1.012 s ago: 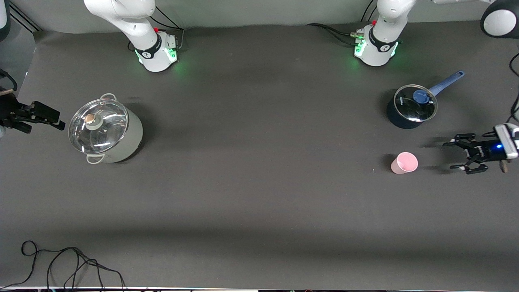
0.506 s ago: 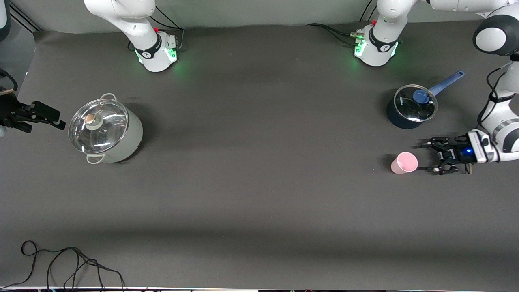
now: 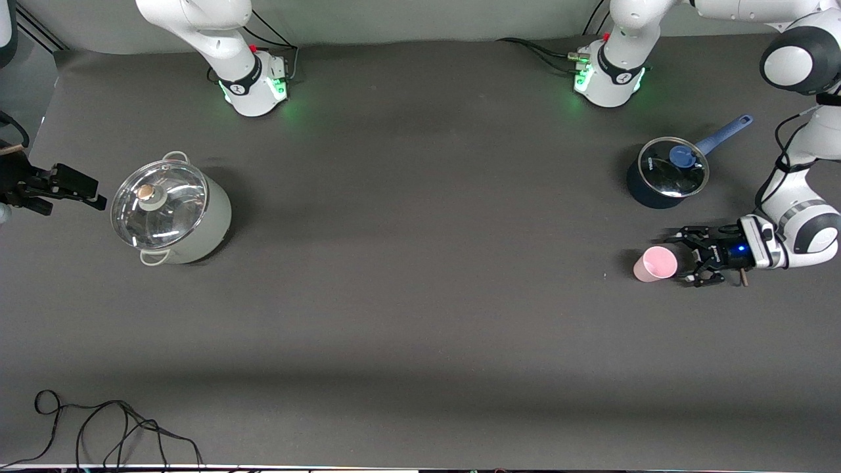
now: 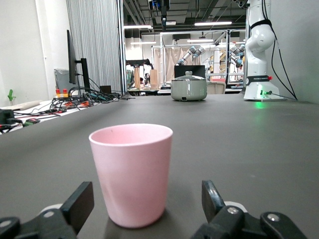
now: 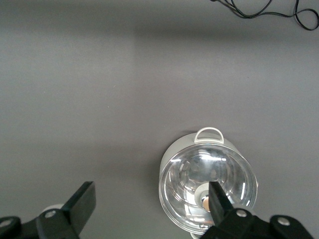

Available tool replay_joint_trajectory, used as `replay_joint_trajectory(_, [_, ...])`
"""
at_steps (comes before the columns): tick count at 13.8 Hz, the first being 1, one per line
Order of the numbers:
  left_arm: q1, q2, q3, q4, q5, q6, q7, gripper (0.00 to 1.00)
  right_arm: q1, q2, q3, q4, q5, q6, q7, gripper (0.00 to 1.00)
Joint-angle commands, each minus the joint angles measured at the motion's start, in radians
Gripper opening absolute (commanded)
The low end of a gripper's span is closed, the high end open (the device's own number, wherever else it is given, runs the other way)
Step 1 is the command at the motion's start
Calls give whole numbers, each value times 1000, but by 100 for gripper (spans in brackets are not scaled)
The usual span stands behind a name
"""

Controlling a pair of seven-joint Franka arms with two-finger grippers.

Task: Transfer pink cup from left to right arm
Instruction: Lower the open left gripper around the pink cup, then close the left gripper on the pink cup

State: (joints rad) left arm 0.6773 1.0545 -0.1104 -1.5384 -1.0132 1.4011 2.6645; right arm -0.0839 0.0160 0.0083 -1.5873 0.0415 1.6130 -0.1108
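Note:
The pink cup (image 3: 655,263) stands upright on the dark table toward the left arm's end. My left gripper (image 3: 683,257) is low over the table right beside it, open and pointing at it. In the left wrist view the cup (image 4: 131,172) fills the space just ahead of the left gripper (image 4: 147,199), with a gap to each fingertip (image 4: 82,201) and no contact. My right gripper (image 3: 90,190) waits open at the right arm's end of the table, with nothing in it. In the right wrist view the right gripper (image 5: 149,199) hangs above bare table beside the grey pot.
A grey pot with a glass lid (image 3: 169,213) stands near the right gripper, also seen as the pot (image 5: 208,186). A dark saucepan with a blue handle (image 3: 667,172) sits farther from the front camera than the cup. A black cable (image 3: 98,427) lies at the table's near edge.
My left gripper has slid in from the left arm's end of the table until its open fingers reach the cup. The cup and the right arm have not moved.

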Motion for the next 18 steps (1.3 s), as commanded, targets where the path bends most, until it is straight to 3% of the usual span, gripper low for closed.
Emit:
replay_joint_trajectory(1, [-34,-16,11,-20,-41,18,28,97,7,-5,-4,-6,-6,-2,-18,100])
replay_joint_trajectory(18, [-142,-2,11,-23,-143,73,28,97,7,2,-4,-8,-6,-1,-17,100])
